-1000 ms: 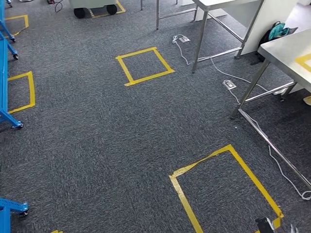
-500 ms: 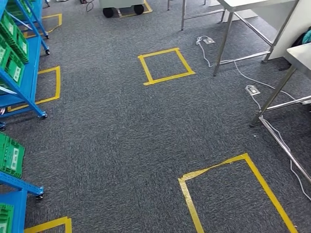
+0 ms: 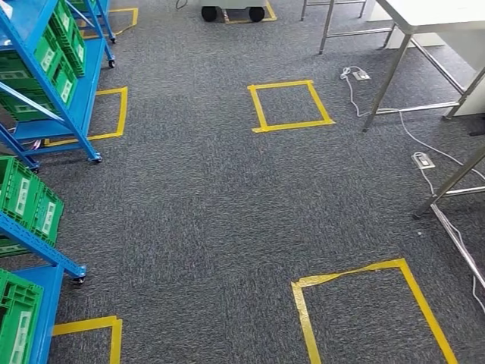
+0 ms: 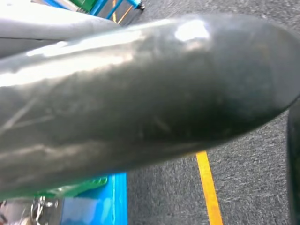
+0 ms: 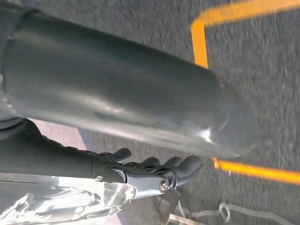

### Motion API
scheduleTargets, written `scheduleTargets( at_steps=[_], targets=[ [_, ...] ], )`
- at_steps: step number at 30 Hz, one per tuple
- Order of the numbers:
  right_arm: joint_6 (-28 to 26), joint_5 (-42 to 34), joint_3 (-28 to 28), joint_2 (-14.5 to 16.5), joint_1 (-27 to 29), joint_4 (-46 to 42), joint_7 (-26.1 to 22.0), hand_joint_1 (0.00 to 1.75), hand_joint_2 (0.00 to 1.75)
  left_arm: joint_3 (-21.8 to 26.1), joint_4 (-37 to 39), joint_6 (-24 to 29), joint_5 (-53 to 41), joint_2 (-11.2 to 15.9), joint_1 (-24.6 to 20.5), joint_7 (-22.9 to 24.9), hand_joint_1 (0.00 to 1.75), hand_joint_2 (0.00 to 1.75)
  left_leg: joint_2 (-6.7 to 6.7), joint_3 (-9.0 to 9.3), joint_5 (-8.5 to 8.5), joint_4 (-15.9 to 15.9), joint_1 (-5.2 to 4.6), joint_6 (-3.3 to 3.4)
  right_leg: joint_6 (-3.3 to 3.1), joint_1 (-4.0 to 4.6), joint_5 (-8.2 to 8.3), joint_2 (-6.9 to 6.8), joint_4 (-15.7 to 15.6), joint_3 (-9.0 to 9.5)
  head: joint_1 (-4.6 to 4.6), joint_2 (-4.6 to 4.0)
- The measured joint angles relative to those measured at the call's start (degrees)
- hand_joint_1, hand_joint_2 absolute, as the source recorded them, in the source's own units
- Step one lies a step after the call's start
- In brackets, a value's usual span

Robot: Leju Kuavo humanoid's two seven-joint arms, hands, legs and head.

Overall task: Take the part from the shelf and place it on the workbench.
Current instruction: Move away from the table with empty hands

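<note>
Two tall blue metal shelves now stand on the left in the head view, and they were not all there a moment ago. One second back only their blue feet peeked in at the edge. The whole picture has slid to the right, so the robot is turning its body toward the shelves; the things on the floor did not move. Green plastic crates sit on the shelves, tipped toward the robot. I think the part is in one of those crates, but I cannot see the part itself. Next along the grey carpet floor are the yellow tape squares, one in the middle and one near the robot's feet. Far to the right is the pale tabletop on thin steel legs, where the part must go in the end, with a white cable lying under it. It has slipped almost out of the picture. Of the left hand I cannot tell if the fingers are wide or closed. The right hand hangs low over the carpet, and its dark fingers lie straight and close together, seen from the side. Something shiny and crinkled is just beside them, and I cannot tell if the hand holds it. I think the job is just starting: the robot must get to the shelf first.
</note>
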Motion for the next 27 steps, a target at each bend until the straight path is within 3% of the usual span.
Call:
scheduleTargets(
  at_steps=[1,2,4,5,7,9,10,11,13,15,16,17,18,20,21,22,24,26,27],
  targets=[
    [0.4,-0.2,-0.1,0.3,0.0,0.1,0.3,0.0,0.0,0.1,0.0,-0.1,0.0,-0.1,0.0,0.1,0.0,0.0,-0.54,0.06,0.01,0.0,0.01,0.01,0.03,-0.05,0.39,0.04,0.6,-0.3,0.01,0.0],
    [0.8,-0.4,-0.3,0.7,0.1,0.2,0.6,0.0,0.0,0.2,0.0,-0.2,0.0,-0.1,0.0,0.2,0.0,0.0,-1.06,0.16,-0.01,0.0,0.04,-0.01,0.02,-0.13,1.78,0.09,-1.0,0.45,-0.01,0.0],
    [1.7,-0.8,-0.8,1.4,0.1,0.2,1.1,0.0,0.0,0.3,0.0,0.1,-0.2,-0.2,0.0,0.3,0.0,0.0,-2.14,0.42,-0.12,0.0,0.11,-0.23,0.03,-0.42,5.61,1.13,-8.5,4.17,0.01,0.0],
    [2.0,-1.1,-1.1,1.7,0.1,0.2,1.3,0.0,0.0,0.4,0.0,0.5,-0.3,-0.2,0.0,0.3,0.0,0.0,-2.64,0.39,-0.22,0.2,0.08,-0.43,0.0,-0.6,6.62,1.95,-12.1,6.02,0.02,0.0],
    [2.6,-1.4,-1.6,2.4,0.1,0.3,1.5,0.0,0.0,0.5,0.0,1.4,-0.5,-0.2,0.1,0.3,0.0,0.0,-3.46,-0.05,-0.18,0.5,0.07,-0.94,-0.3,-0.72,6.76,3.08,-15.4,7.79,-0.01,0.0],
    [2.9,-1.6,-2.0,3.0,0.1,0.3,1.6,0.0,0.0,0.6,0.1,1.7,-0.6,-0.2,0.2,0.3,0.0,0.0,-4.06,-0.49,-0.13,0.6,0.17,-1.41,-0.92,-0.68,6.66,2.45,-15.7,7.92,-0.05,0.0],
    [2.9,-1.6,-2.2,3.2,0.1,0.3,1.7,0.0,0.0,0.6,0.1,1.7,-0.6,-0.2,0.3,0.3,0.0,0.0,-3.61,-0.71,-0.53,1.0,0.13,-1.68,-1.27,-0.72,6.69,2.02,-15.8,7.99,-0.09,0.0],
    [2.8,-1.6,-2.3,3.4,0.1,0.3,1.7,0.0,0.0,0.6,0.1,1.7,-0.6,-0.1,0.2,0.3,0.0,0.0,-2.83,-1.31,-1.44,2.2,0.06,-1.97,-1.65,-0.78,6.73,1.56,-16.0,8.09,-0.26,0.0],
    [2.8,-1.6,-2.5,3.5,0.2,0.3,1.7,0.0,0.0,0.6,0.1,1.7,-0.7,-0.1,0.1,0.3,0.0,0.0,-0.92,-4.11,-4.7,8.3,-0.09,-2.5,-2.22,-0.73,6.69,0.57,-16.2,8.24,-0.53,0.0],
    [2.9,-1.6,-2.7,3.6,0.3,0.3,1.7,0.0,0.0,0.7,0.1,1.9,-0.7,0.1,0.0,0.3,0.0,0.0,-0.48,-7.35,-7.45,15.5,-0.16,-2.73,-2.47,-0.58,6.57,-0.54,-16.2,8.29,-0.57,0.0],
    [3.0,-1.7,-2.8,3.6,0.3,0.3,1.7,0.0,0.0,0.8,0.1,2.2,-0.7,0.1,0.0,0.2,0.0,0.0,-0.46,-7.86,-7.49,16.9,-0.21,-2.75,-2.53,-0.52,6.52,-1.02,-16.2,8.34,-0.59,0.0],
    [3.3,-1.7,-2.9,3.6,0.3,0.3,1.8,0.0,0.0,0.9,0.1,2.9,-0.8,0.1,0.1,0.3,0.0,0.0,-0.4,-7.33,-6.47,16.3,-0.24,-2.73,-2.55,-0.49,6.5,-1.42,-16.2,8.39,-0.58,0.0],
    [3.6,-1.7,-3.1,3.7,0.3,0.3,1.9,0.0,0.0,0.9,0.1,3.8,-1.0,0.1,0.1,0.5,0.0,0.0,-0.12,-5.79,-4.57,13.6,-0.23,-2.7,-2.53,-0.47,6.48,-1.76,-16.2,8.48,-0.58,0.0],
    [4.1,-1.7,-3.5,3.9,0.3,0.3,2.2,0.0,0.0,0.9,0.1,6.4,-1.4,0.1,0.3,1.1,0.0,0.0,1.55,-1.97,-1.11,5.8,-0.21,-2.77,-2.34,-0.23,6.41,-2.34,-16.1,8.54,-0.63,0.0],
    [4.2,-1.7,-3.8,4.0,0.4,0.3,2.3,0.0,0.0,0.9,0.1,7.8,-1.6,0.0,0.4,1.4,0.0,0.0,2.31,-0.68,-0.41,2.9,-0.24,-2.59,-2.17,-0.03,6.41,-2.61,-15.9,8.4,-0.65,0.0],
    [4.2,-1.7,-4.1,4.1,0.5,0.3,2.4,0.0,0.0,0.9,0.1,9.2,-1.8,0.0,0.5,1.5,0.0,0.0,2.77,-0.15,-0.36,1.3,-0.29,-2.35,-1.97,0.18,6.45,-2.91,-15.8,8.19,-0.59,0.0],
    [4.2,-1.7,-4.8,4.3,0.5,0.3,2.4,0.0,0.0,0.9,0.1,11.8,-2.0,0.1,0.9,1.5,0.0,0.0,2.35,-0.22,-0.62,0.6,-0.35,-1.55,-1.63,0.35,6.54,-3.54,-15.8,7.92,-0.44,0.0],
    [4.2,-1.7,-5.4,4.5,0.5,0.3,2.4,0.0,0.0,0.9,0.1,13.7,-1.6,0.3,1.4,1.1,0.0,0.0,1.81,-0.22,-0.4,0.5,-0.14,-0.93,-1.1,0.26,5.56,-2.8,-14.5,7.25,-0.26,0.0],
    [4.3,-1.7,-5.7,4.6,0.5,0.2,2.4,0.0,0.0,1.0,0.1,14.5,-1.0,0.3,1.5,0.9,0.0,0.0,1.55,-0.18,-0.29,0.4,0.01,-0.63,-0.81,0.19,4.31,-2.02,-12.3,6.26,-0.13,0.0]
  ],
)
